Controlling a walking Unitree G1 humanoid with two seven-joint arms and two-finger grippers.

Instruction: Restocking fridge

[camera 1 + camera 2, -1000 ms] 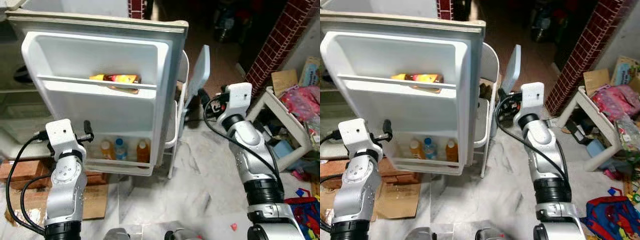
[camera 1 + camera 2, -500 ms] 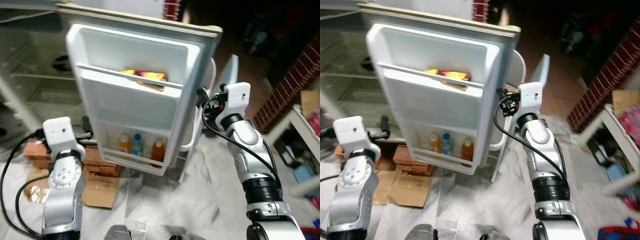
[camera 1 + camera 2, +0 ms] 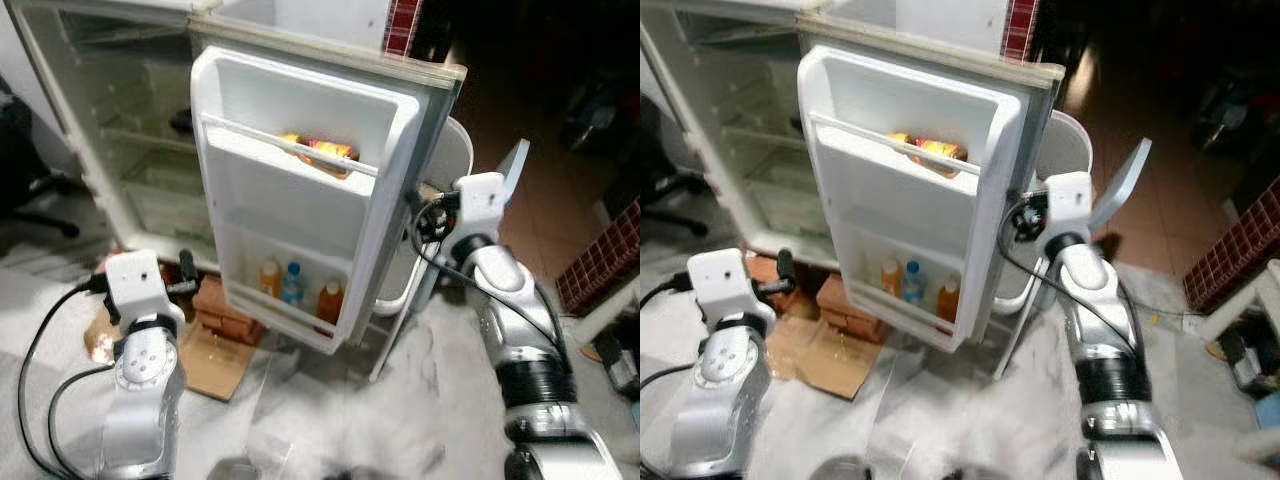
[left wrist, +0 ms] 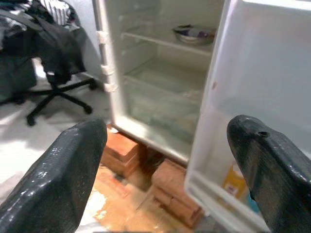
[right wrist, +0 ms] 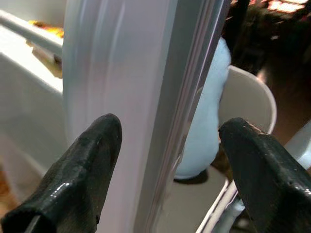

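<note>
Fridge door (image 3: 300, 190) stands wide open, inner side facing the robot. Right gripper (image 5: 167, 160) is at the door's outer edge, fingers spread with the edge between them, not clamped; in the head views it sits just beside that edge, about mid-height. Left gripper (image 4: 165, 165) is low near the hinge side, fingers apart and holding nothing, pointed at the open fridge cabinet (image 3: 120, 120). Upper door shelf holds a yellow-red packet (image 3: 322, 153) lying flat behind the rail. Bottom door shelf has three bottles (image 3: 296, 287) standing in a row: orange, blue-capped clear, orange. Inside the cabinet, a metal bowl (image 4: 194, 34) sits on an upper shelf; lower shelves look bare. Bricks (image 4: 146, 170) prop the fridge base, flattened cardboard (image 3: 215, 355) on the floor beside them. A white chair (image 3: 1065, 160) stands behind the door, an office chair (image 4: 53, 73) off to the robot's left.
</note>
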